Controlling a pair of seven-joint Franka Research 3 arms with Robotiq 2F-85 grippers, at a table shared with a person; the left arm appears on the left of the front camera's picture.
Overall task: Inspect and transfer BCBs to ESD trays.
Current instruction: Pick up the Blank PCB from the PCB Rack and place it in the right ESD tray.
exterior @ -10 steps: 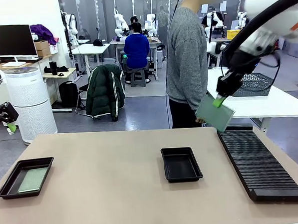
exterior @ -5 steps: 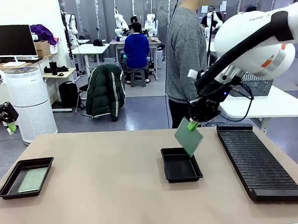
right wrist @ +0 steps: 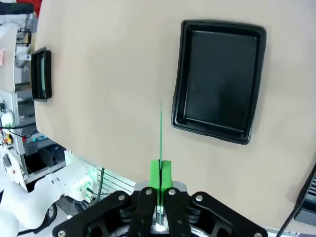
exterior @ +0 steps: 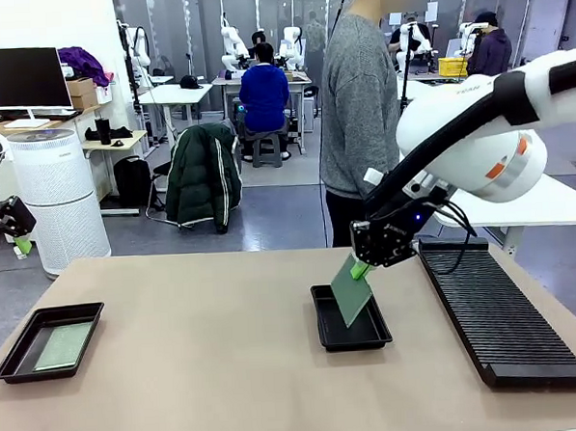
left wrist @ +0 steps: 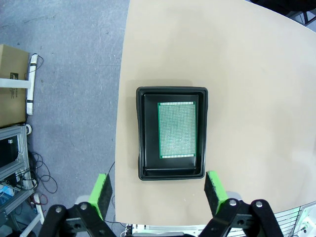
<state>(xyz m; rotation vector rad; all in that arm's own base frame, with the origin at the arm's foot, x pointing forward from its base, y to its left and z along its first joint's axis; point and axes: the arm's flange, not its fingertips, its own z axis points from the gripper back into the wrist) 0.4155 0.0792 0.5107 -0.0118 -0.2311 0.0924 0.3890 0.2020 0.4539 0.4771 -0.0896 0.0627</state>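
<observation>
Two ESD trays counted on the table (exterior: 229, 373): left tray (exterior: 15, 350), middle tray (exterior: 325, 334). Two BCBs counted. One board (exterior: 65, 345) lies flat in the left tray. The second board (exterior: 350, 291) is pinched by its top edge in the closed right gripper (exterior: 359, 268), tilted over the middle tray. Left gripper (left wrist: 158, 190) is spread wide, empty, above the left tray.

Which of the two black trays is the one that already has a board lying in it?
Start at the tan table and go to its near left corner. The black tray there holds a pale green board lying flat on its floor. The other tray, mid-table, has a bare floor.
</observation>
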